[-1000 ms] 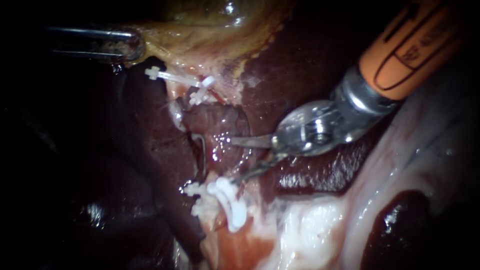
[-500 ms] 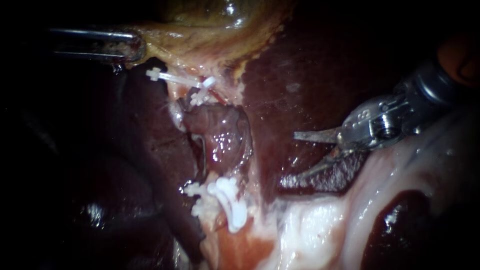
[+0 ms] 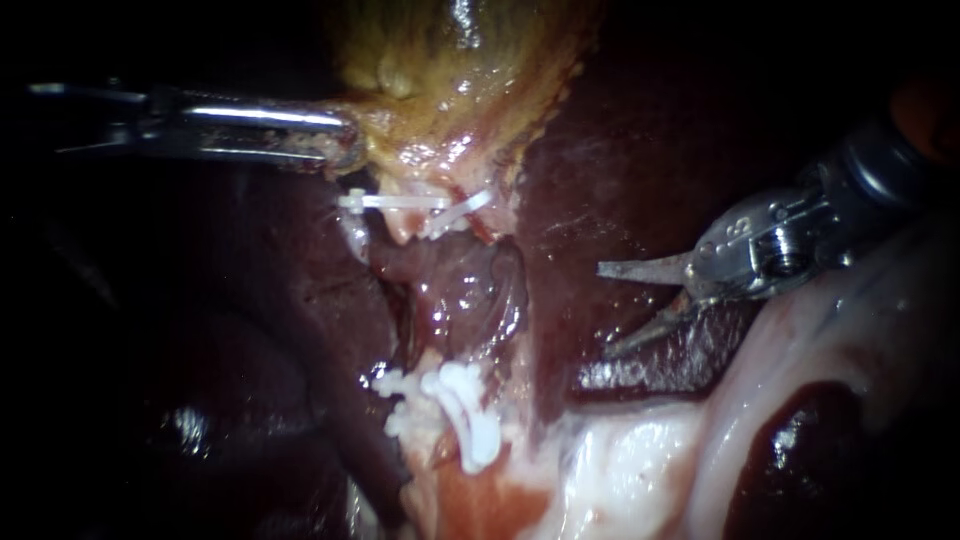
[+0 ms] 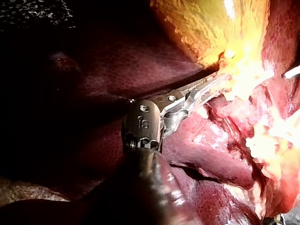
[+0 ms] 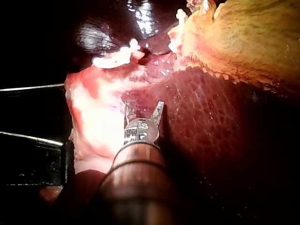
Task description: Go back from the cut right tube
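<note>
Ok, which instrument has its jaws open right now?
The right instrument: a clear gap shows between its jaws, which grip nothing. The left instrument is shut on the gallbladder at its edge.

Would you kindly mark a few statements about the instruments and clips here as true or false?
1. The right instrument has its jaws open. True.
2. The right instrument holds a clip. False: its jaws hold nothing and hang over the liver, apart from the clips.
3. The left instrument is shut on the gallbladder. True.
4. Only one clip shows. False: several white clips show, some just below the gallbladder, others lower down.
</note>
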